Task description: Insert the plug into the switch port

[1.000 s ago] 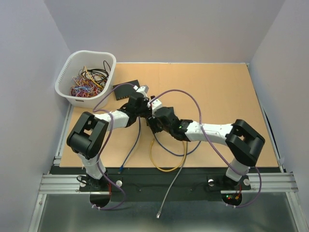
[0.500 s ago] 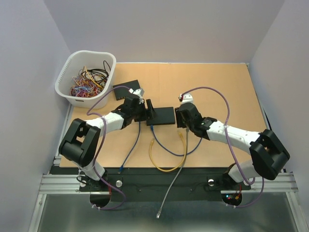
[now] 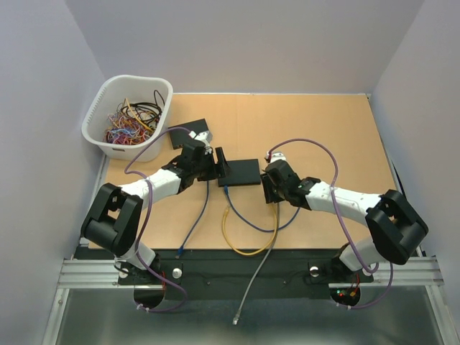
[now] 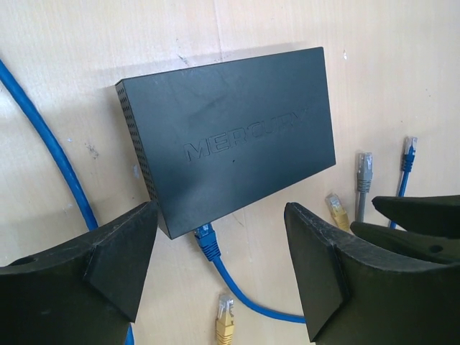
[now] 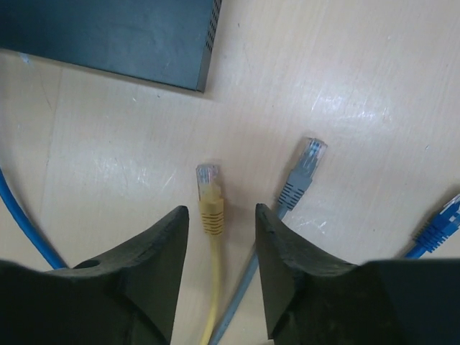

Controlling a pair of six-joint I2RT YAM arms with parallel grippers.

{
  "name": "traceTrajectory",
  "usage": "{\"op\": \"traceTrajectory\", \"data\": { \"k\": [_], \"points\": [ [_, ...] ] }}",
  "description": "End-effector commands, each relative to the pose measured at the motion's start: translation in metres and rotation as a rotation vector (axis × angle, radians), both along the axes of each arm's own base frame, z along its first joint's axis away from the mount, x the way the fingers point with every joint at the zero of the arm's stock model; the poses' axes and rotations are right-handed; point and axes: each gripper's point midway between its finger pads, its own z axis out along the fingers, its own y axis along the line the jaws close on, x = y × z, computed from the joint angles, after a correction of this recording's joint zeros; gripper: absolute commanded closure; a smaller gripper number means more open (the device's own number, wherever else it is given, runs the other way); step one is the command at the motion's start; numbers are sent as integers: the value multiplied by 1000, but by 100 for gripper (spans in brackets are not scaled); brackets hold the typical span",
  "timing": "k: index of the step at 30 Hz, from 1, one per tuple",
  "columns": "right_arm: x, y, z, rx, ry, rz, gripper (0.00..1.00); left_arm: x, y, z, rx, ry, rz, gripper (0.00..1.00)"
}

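Hovering low, right claw (image 5: 221, 210) straddles yellow plug (image 5: 208, 190) near the switch (image 5: 108, 36).

The switch (image 4: 230, 136) was matte black, with a grid of small vent holes along its side. A yellow plug (image 5: 209, 198), a grey plug (image 5: 302, 176) and a blue cable (image 4: 215, 251) showed against the pale tan worktop (image 3: 323, 129).

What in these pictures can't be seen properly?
Switch ports: left wrist view, front face turned away; top view, too small.
Blue plug, how deep it sits: left wrist view, hidden by the casing.
Yellow cable, far end: right wrist view, cut by bottom edge.
Basket wires: top view, too small.
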Motion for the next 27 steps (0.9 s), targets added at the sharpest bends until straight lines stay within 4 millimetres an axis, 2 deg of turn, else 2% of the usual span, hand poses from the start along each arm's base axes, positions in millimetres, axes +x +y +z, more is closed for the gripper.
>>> {"op": "traceTrajectory", "data": {
  "k": [1, 14, 23, 27],
  "points": [
    [-7, 2, -3, 16, 33, 4, 50, 0, 4, 10, 0, -35, 1, 18],
    [-15, 3, -20, -17, 89, 12, 49, -1, 7, 7, 10, -27, 4, 18],
    [-21, 9, -29, -84, 89, 31, 55, -1, 7, 5, 12, -25, 3, 18],
    [-21, 10, -31, -105, 85, 31, 61, -2, 9, 3, 15, -23, 5, 18]
  ]
}}
